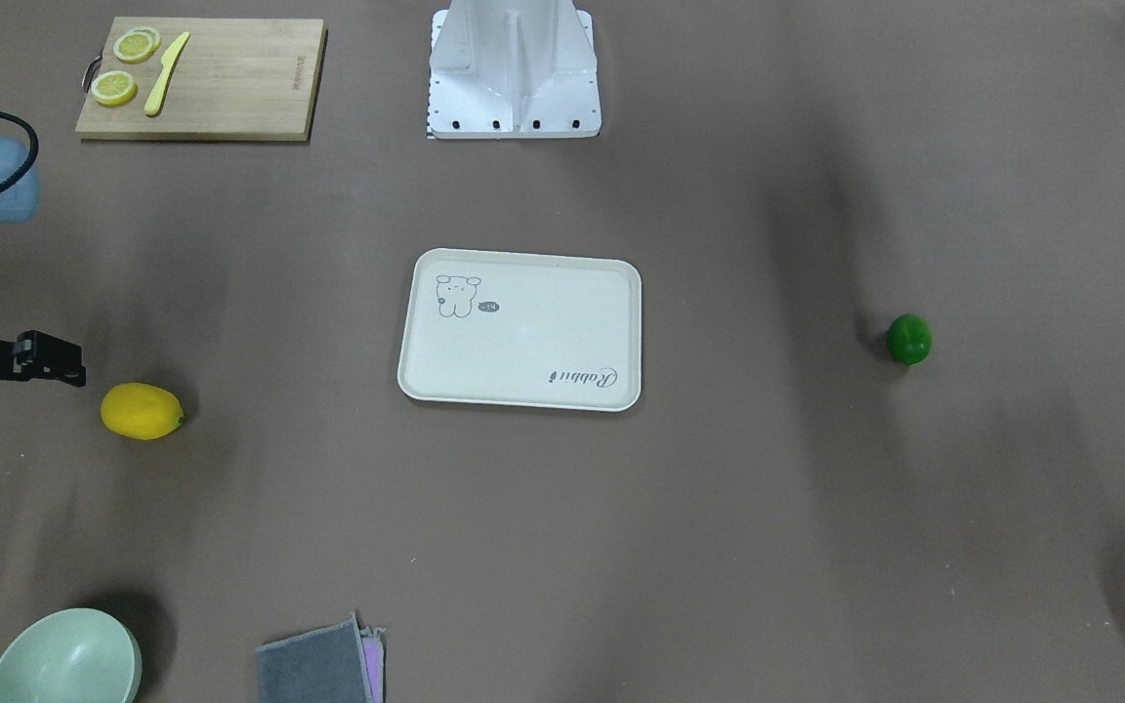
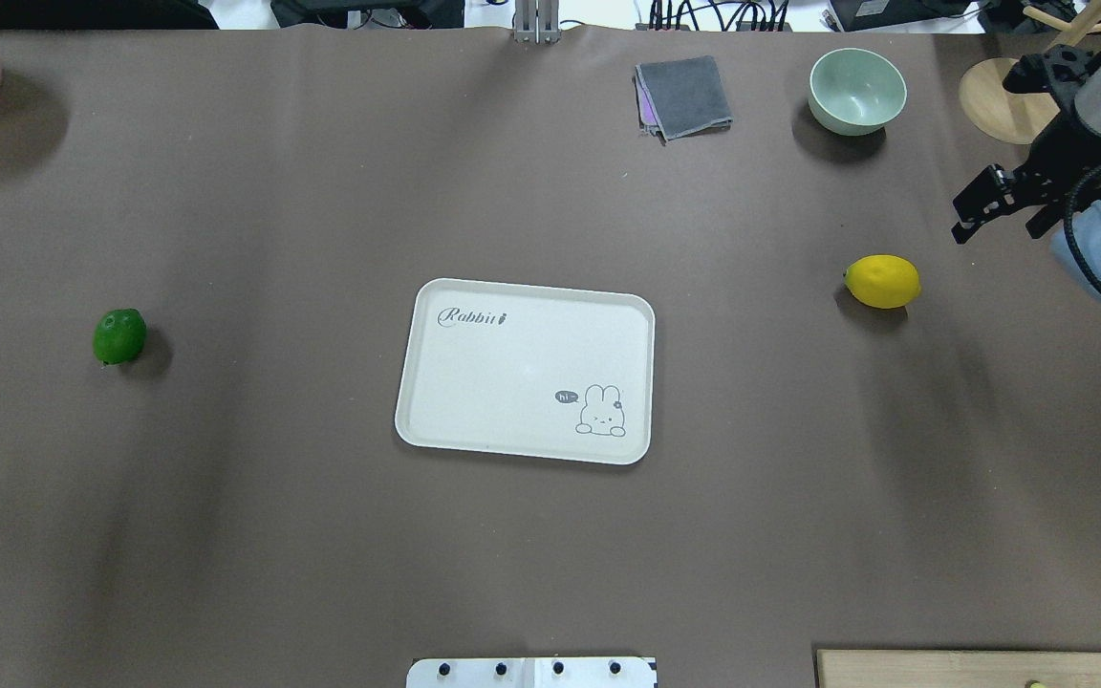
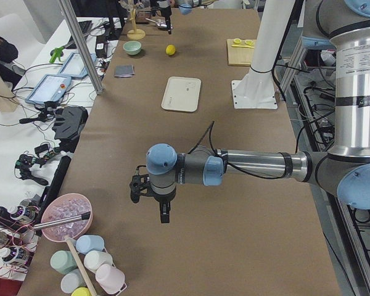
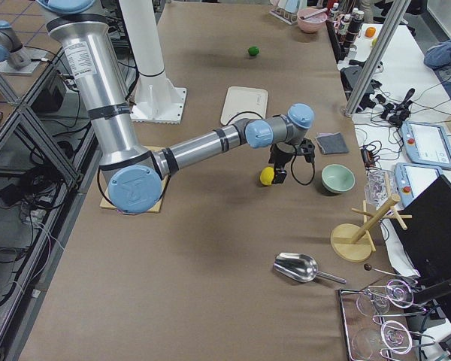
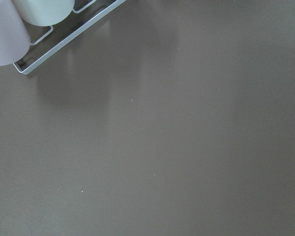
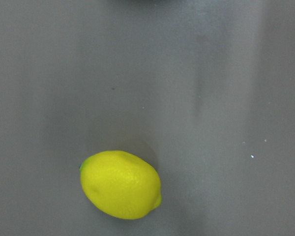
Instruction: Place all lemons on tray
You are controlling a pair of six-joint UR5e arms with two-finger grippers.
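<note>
front-facing view: the tray (image 1: 523, 337) is lying in the middle of the tabletop (image 1: 719, 547). the yellow lemon (image 1: 141, 411) and the green lemon (image 1: 909, 339) are both resting on the tabletop, well apart from the tray on opposite sides. the right tool (image 1: 40, 357) is hovering near the yellow lemon without touching it; i cannot tell whether it is spread or pressed together. a cutting board (image 1: 230, 88) is carrying lemon slices (image 1: 114, 88) and a yellow knife (image 1: 166, 73).

overhead view: the right arm is reaching in beside the yellow lemon, and a green bowl (image 2: 856, 91) and grey cloth (image 2: 684, 96) are sitting at the far edge.

left side view: the left tool (image 3: 163, 213) is hanging over the tabletop, well apart from the tray; its state i cannot tell.

right side view: the right tool is pointing down by the yellow lemon.

right wrist view: the yellow lemon is lying alone on the tabletop.
</note>
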